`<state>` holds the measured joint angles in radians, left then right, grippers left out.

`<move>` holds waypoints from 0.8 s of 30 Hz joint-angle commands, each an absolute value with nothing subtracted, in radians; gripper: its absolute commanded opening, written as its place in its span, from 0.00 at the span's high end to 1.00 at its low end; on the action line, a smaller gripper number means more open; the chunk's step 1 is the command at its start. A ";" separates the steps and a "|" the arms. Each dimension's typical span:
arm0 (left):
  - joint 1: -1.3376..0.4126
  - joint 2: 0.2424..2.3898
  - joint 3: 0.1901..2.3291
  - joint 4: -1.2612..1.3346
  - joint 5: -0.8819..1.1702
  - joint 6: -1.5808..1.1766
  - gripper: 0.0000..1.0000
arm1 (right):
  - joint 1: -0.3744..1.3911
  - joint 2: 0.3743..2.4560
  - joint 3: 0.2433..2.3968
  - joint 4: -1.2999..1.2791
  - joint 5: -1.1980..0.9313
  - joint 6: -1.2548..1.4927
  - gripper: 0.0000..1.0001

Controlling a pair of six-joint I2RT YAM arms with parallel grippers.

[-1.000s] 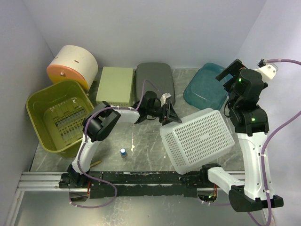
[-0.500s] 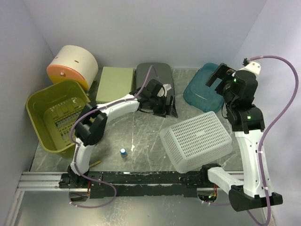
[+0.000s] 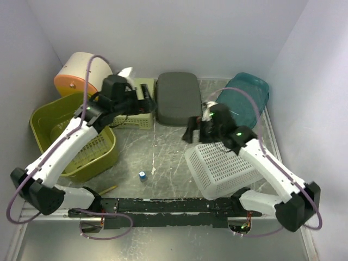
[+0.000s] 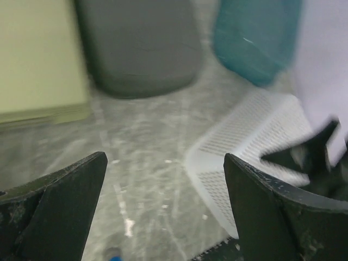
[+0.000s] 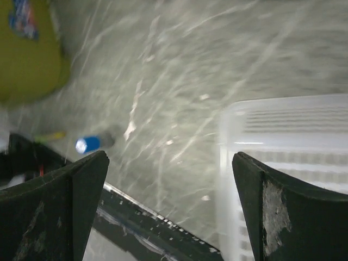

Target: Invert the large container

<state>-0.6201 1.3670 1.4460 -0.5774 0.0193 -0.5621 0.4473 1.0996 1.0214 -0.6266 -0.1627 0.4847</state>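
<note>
Now the left pincer (image 4: 165, 163), drawn back leftward, and the right pincer (image 5: 170, 160) are both open and empty. The white basket (image 3: 225, 163), tilted a second ago, rests bottom-up on the bench (image 3: 168, 157) at near right; the turn seems done.

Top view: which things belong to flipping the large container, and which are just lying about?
Job in hand: white mesh basket, apparently lying bottom-up; left tool, open; right tool, open.

Lying about: olive bin, cream-and-orange drum, pale green box, grey tub, teal tub, small blue-capped bottle, yellow stick.
</note>
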 commanded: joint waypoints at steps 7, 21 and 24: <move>-0.395 1.231 1.300 -0.910 -0.191 -0.580 0.01 | 0.951 1.418 1.116 -0.649 0.166 0.608 0.00; -0.250 1.225 1.142 -0.820 -0.096 -0.563 0.01 | 0.644 1.487 1.055 -0.823 0.470 0.869 0.00; -0.249 1.226 1.134 -0.809 -0.099 -0.558 0.02 | 0.597 1.450 1.062 -0.802 0.464 0.870 0.00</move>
<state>-0.2558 1.2285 1.1408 -0.8524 -0.1211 -0.5735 0.6441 1.5047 1.0691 -0.7879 0.4221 0.8169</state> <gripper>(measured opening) 0.988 0.999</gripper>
